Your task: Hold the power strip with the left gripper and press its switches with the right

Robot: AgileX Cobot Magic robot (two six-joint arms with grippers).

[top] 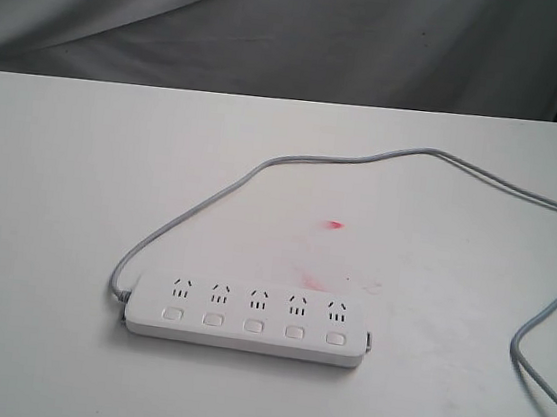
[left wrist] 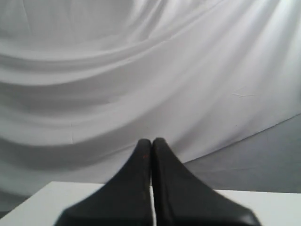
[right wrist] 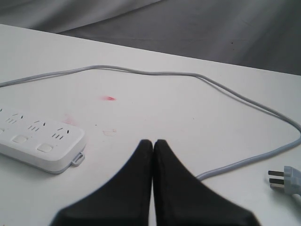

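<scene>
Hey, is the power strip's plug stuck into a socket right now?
No, the plug lies loose on the table with its prongs bare.

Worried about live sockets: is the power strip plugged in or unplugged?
Unplugged: the power strip has its plug lying loose on the table, prongs bare.

White power strip (top: 246, 318) lying flat, sockets up; five switches (top: 254, 325) in row; grey cord (top: 325, 157) looping away.
</scene>
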